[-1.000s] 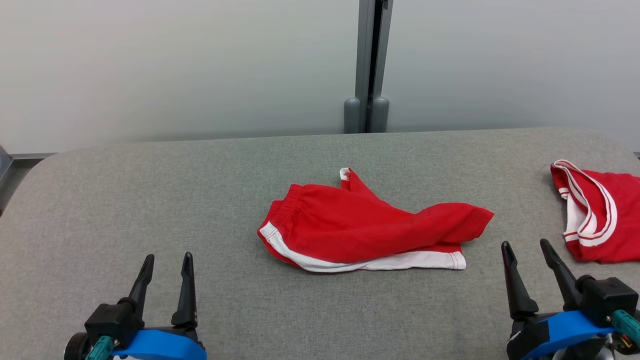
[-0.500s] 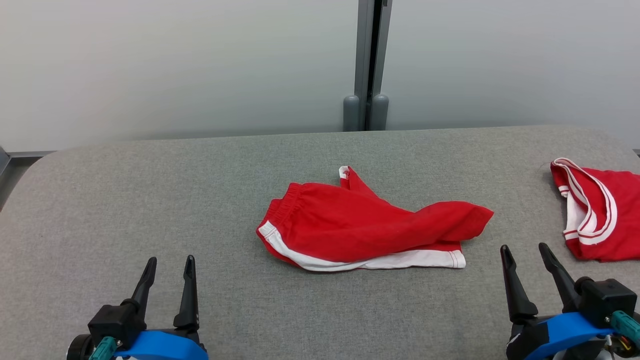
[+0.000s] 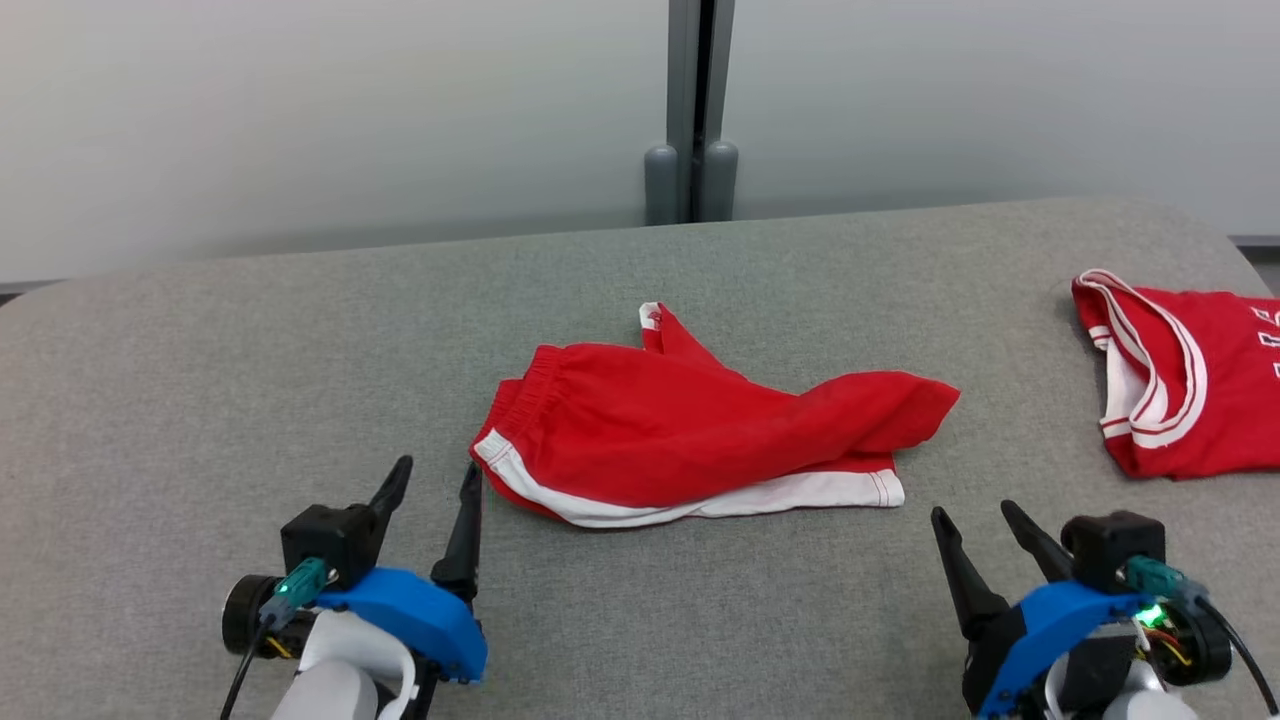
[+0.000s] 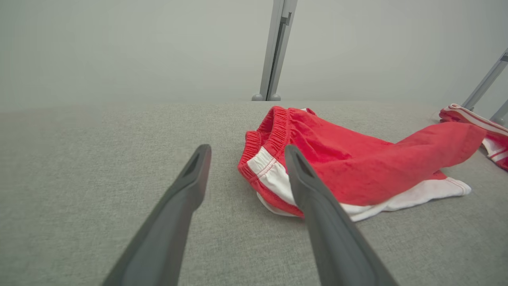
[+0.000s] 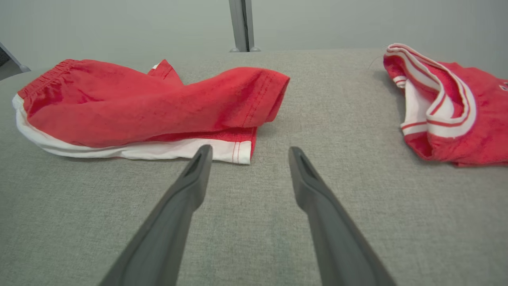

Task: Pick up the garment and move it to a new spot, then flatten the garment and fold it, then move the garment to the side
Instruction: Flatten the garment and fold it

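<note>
The garment [image 3: 700, 430] is a pair of red shorts with white trim, lying crumpled in the middle of the grey table [image 3: 200, 380]. My left gripper [image 3: 437, 466] stands open just left of its waistband corner, well above the table, and holds nothing. In the left wrist view the garment [image 4: 357, 159] lies behind the right finger of the left gripper [image 4: 247, 147]. My right gripper [image 3: 972, 510] is open and empty, a little in front of the white hem at the garment's right end. The right wrist view has the garment [image 5: 139, 103] just beyond the right gripper [image 5: 250, 148].
A second red garment with white striped trim [image 3: 1190, 390] lies at the table's right edge, apart from the shorts. A grey post [image 3: 690, 110] stands behind the table against pale panels. Bare table surface stretches to the left and along the front.
The head camera has shifted, so the whole scene sits further left and higher. My left gripper has moved forward and right, up to the garment's waistband corner. The right gripper has moved lower.
</note>
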Motion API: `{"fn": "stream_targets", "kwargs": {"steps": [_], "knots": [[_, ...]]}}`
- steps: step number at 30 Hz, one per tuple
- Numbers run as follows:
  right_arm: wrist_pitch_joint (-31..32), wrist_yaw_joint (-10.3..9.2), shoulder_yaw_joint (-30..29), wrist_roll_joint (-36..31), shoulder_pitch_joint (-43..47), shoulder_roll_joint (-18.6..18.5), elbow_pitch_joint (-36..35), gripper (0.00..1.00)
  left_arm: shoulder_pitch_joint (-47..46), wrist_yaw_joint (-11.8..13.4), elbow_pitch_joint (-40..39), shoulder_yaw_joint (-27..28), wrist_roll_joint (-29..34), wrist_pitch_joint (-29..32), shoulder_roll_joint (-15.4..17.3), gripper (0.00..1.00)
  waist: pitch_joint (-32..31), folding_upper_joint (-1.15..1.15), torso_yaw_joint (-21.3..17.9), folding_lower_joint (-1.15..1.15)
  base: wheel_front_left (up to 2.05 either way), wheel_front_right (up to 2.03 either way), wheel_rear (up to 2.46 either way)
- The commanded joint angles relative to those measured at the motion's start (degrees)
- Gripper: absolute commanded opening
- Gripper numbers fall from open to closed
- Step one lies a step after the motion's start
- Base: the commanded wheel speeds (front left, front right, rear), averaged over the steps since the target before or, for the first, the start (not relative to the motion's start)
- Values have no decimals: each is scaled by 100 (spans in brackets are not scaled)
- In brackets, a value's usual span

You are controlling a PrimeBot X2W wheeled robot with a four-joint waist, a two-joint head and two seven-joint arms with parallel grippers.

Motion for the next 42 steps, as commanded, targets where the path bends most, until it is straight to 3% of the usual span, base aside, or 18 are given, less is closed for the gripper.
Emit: {"fn": "stream_targets", "kwargs": {"steps": [1,10,30,31,32,34,35,37,38,42], "knots": [[71,0,4,-7,-187,-5,100,100,-173,-23,121,-56,-30,76,-55,100,63,0,-32,-1,0,0,0],[174,0,64,-134,-1154,-4,1107,100,-968,141,898,-95,-112,265,-278,100,470,0,-165,-1,0,0,0],[251,0,380,-792,-2160,-3,2984,100,-1600,79,1539,-522,176,107,-236,100,857,0,12,-1,0,0,0],[263,0,403,-782,-2177,-2,3037,95,-1615,71,1555,-541,167,119,-237,100,862,0,16,-1,0,0,0],[294,0,430,-793,-2183,-2,3079,79,-1625,47,1571,-564,149,151,-239,100,868,0,19,-1,0,0,0],[345,0,500,-767,-2186,0,3162,56,-1629,-3,1617,-627,124,237,-225,100,886,0,22,-1,0,0,0],[375,0,549,-751,-2195,0,3198,49,-1643,-24,1637,-657,112,283,-214,92,901,0,21,-1,0,0,0],[431,0,653,-698,-2209,0,3254,29,-1701,-71,1675,-735,80,365,-201,49,938,0,18,-1,0,0,0],[461,0,710,-681,-2205,1,3274,0,-1733,-99,1707,-784,71,412,-194,3,952,0,17,-1,0,0,0],[484,2,860,-579,-2220,3,3278,0,-1823,-158,1757,-885,-10,543,-136,0,987,0,-8,-1,0,0,0]]}}
